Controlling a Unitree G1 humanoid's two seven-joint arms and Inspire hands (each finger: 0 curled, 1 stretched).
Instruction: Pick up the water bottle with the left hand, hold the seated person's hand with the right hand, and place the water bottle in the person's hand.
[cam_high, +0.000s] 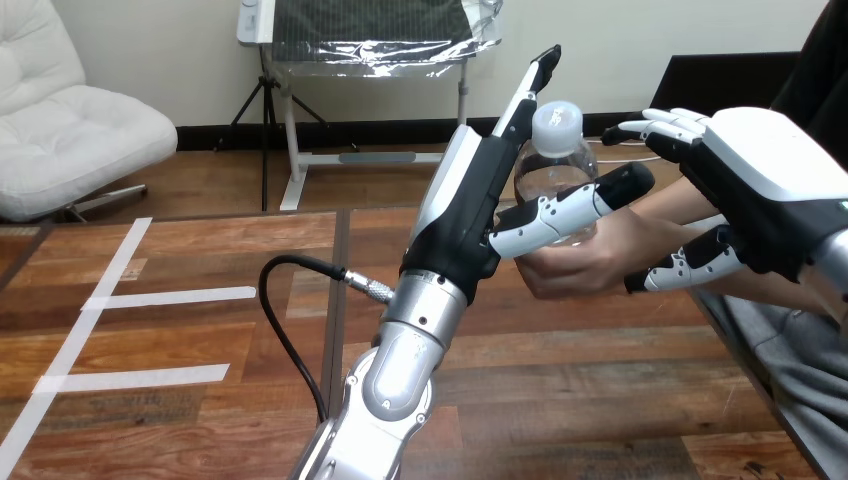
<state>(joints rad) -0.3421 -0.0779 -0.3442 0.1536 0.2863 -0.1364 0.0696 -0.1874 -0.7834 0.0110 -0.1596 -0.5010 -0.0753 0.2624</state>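
The clear water bottle (556, 160) with a white cap stands upright in the person's hand (585, 262), which is closed round its lower part. My left hand (470, 215) is raised beside the bottle on its left. Its fingers (530, 85) point straight up and its thumb (570, 212) lies stretched across the bottle's front. My right hand (765, 185) hangs over the person's forearm (690, 215) at the right. Its fingers (665, 128) reach out straight above the arm and its thumb (690, 268) sits below it, not closed on it.
The wooden table (560, 400) stretches in front of me, with white tape strips (130, 335) on its left part. A black cable (290, 310) loops across the table to my left wrist. The person sits at the right edge.
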